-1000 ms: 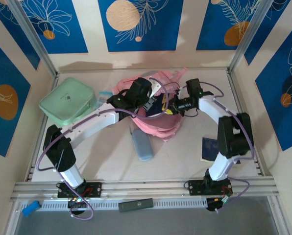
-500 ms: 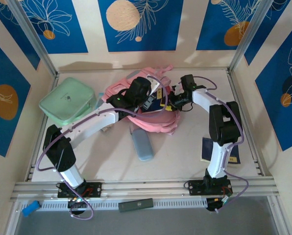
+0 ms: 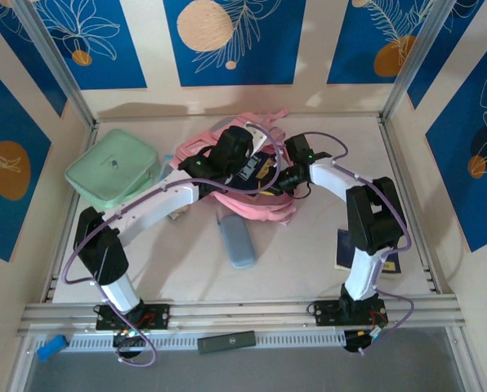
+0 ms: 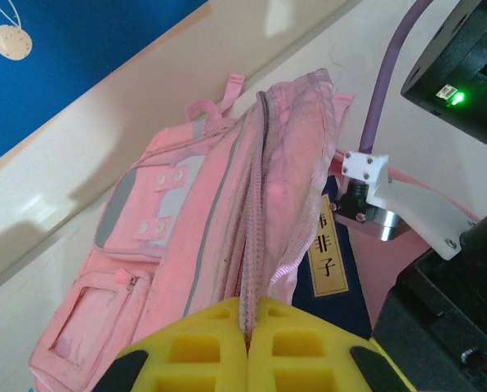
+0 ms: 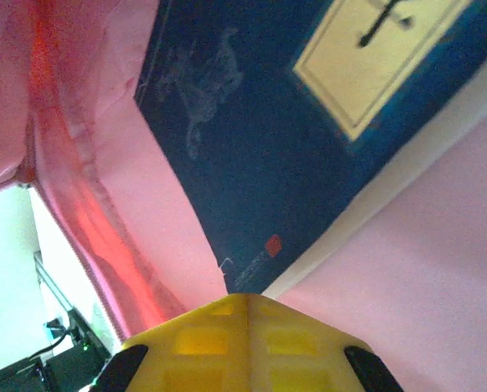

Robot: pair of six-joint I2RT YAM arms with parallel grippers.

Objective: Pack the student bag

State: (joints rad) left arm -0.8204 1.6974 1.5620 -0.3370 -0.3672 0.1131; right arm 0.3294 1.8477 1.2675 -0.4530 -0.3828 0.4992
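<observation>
The student bag (image 3: 264, 212) is seen toward 12 o'clock on the table (image 3: 309, 269), largely hidden beneath the left arm (image 3: 158, 200) and right arm (image 3: 366, 216). Its pink opening edge is clamped between the closed fingers of the left gripper (image 4: 247, 314). The right gripper (image 5: 245, 298) is buried inside, fingers pressed together at a dark blue book (image 5: 252, 147); whether the book is gripped cannot be made out. A booklet (image 3: 348, 247) at 4 o'clock is partly covered.
</observation>
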